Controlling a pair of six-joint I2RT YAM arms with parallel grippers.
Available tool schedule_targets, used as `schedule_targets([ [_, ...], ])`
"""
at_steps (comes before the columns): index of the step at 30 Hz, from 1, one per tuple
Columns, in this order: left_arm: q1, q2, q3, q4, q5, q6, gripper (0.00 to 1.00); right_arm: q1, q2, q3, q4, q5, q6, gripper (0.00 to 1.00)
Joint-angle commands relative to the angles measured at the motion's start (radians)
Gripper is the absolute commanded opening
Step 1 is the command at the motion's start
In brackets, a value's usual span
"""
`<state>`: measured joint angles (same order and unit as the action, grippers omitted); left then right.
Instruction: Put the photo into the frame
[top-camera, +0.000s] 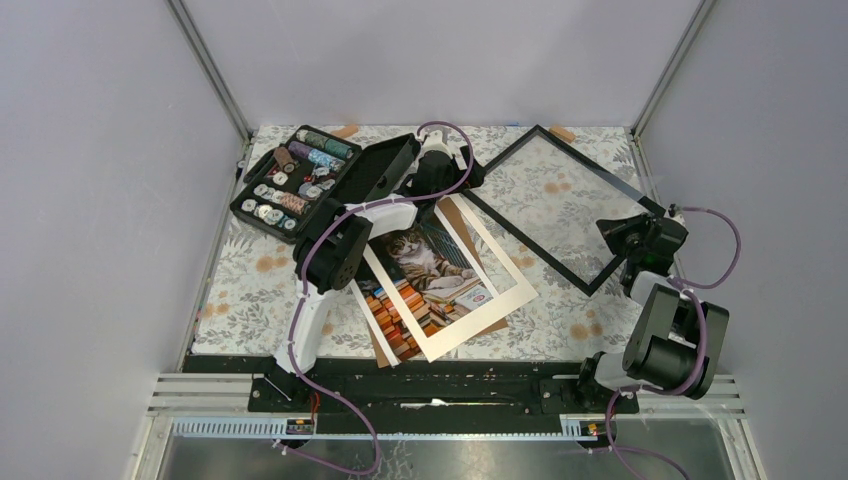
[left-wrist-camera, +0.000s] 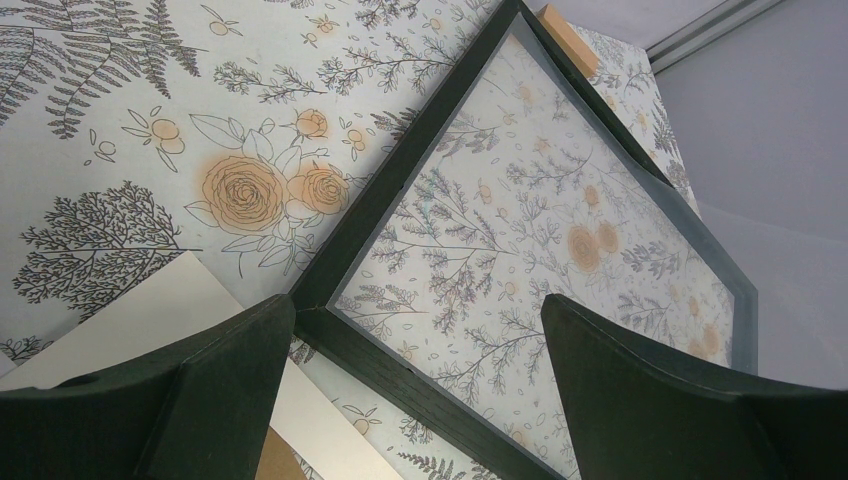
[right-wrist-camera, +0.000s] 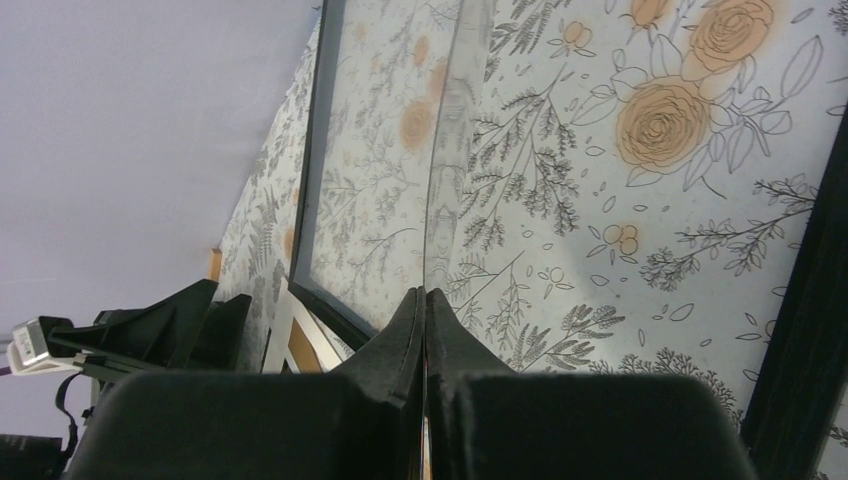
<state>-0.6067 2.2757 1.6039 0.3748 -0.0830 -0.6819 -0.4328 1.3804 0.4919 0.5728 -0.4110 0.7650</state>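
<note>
Task was barely begun, judging by the layout. Photo (top-camera: 425, 265) lay on the counter (top-camera: 250, 290) in the middle, w/ the cream mat (top-camera: 500, 290) on top framing the cat and a brown board (top-camera: 460, 215) showing beneath. It was outside the frame (left-wrist-camera: 370, 205), not in it.

Frame sat farther back & to the right, turned like a diamond. It was empty: floral cloth showed through its opening, a bit hazy, so prob. a clear pane was in there. Mat's far corner lay just beside the frame's near corner. Can't tell if they touched.

Left end effector (left-wrist-camera: 418, 305) hung over that near corner w/ fingers spread wide, holding nothing.

Right end effector (right-wrist-camera: 425, 295) was at the frame's right side, fingers pressed together. A thin clear edge ran up from the tips in the right wrist view. It may have been a pane pinched edge-on, but I couldn't confirm that.

Thread case (top-camera: 300, 180) stood open at back left, not involved.

Done so far: parts laid out, frame open & reachable. Left to do, as I read it: get photo, mat & board lined up w/ the frame, seat them inside and close the back. The hard part was likely sliding flat paper w/o creasing it
</note>
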Motion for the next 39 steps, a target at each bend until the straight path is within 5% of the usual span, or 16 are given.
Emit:
schedule_targets([
  [1,0.001,0.008,0.033,0.042,0.005,0.000,0.99,0.011,-0.002,0.038,0.022,0.008,-0.006,0.00],
  [39,0.002,0.004,0.033,0.039,0.008,0.004,0.99,0.009,0.082,0.152,-0.143,-0.011,-0.133,0.01],
])
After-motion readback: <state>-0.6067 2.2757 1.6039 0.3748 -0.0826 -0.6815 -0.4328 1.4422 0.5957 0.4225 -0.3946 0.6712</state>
